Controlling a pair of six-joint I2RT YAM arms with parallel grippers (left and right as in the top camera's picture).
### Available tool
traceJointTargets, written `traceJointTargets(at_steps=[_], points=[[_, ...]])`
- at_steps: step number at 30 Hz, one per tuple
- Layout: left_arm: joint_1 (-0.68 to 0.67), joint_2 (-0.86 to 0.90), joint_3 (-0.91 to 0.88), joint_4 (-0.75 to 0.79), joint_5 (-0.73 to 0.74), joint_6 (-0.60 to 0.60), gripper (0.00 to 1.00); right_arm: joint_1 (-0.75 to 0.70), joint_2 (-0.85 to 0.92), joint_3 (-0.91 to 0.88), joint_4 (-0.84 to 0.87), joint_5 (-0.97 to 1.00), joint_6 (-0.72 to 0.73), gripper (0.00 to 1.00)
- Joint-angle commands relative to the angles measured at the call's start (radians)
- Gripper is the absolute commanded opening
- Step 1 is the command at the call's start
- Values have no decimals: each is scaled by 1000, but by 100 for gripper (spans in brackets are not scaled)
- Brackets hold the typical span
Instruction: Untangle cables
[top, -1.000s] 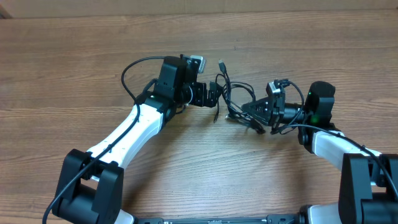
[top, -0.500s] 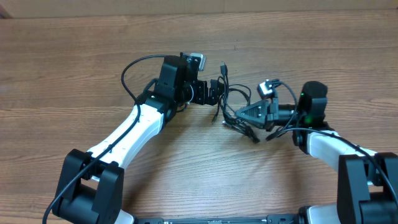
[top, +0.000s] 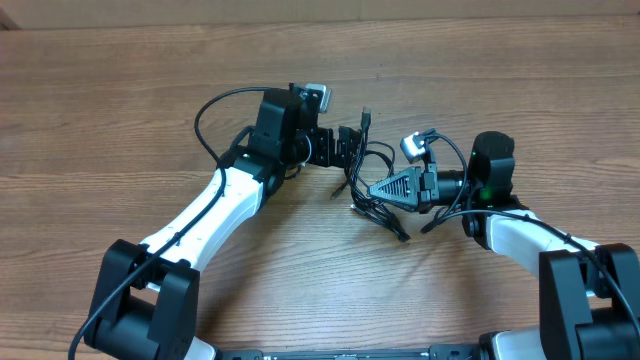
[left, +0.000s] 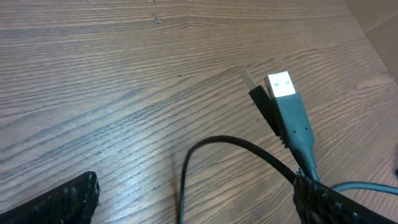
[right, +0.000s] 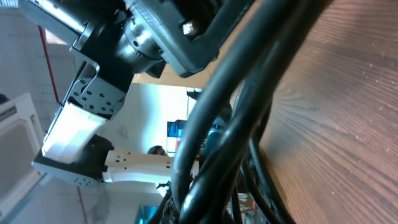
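Observation:
The cables (top: 372, 168) are a bunch of thin black cords between my two grippers in the overhead view. One plug end (top: 366, 115) points to the far side and another end (top: 401, 234) trails toward the near side. My right gripper (top: 374, 189) is shut on the bunch, and its wrist view is filled by black cords (right: 249, 93) crossing right at the jaws. My left gripper (top: 346, 148) stands wide open at the bunch's left edge. In the left wrist view one cord loop (left: 214, 144) lies between its fingers (left: 62, 202), and a USB plug (left: 283, 87) lies just ahead.
The cables are held up above a wooden table (top: 120, 110). A thicker black robot cable (top: 215, 112) arcs behind the left arm (top: 215, 210). The right arm (top: 520, 230) comes in from the near right, with its own cables looping by the wrist camera (top: 415, 145).
My right gripper has moved left, still shut on the cables, dragging the bunch toward the left gripper. The left arm has stayed put and open.

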Motion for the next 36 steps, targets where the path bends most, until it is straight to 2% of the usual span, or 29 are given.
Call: traceJointTargets(at_steps=[1,10,20,23,28,36], points=[[-13,-16,11,-5,-17,-6,100,6,-16,6,43,-26,14,4],[-13,-16,11,-147,-23,-2,100,-74,-16,6,57,164,360,4],[-20,-16,11,-204,10,-3,99,-142,-16,6,108,185,784,6],[-20,-16,11,-201,39,-3,100,-142,-16,6,108,185,821,8],[-21,-16,11,-172,179,-7,99,-141,-16,6,108,180,822,8],[-21,-16,11,-132,187,-4,99,-141,-16,6,108,153,959,8]])
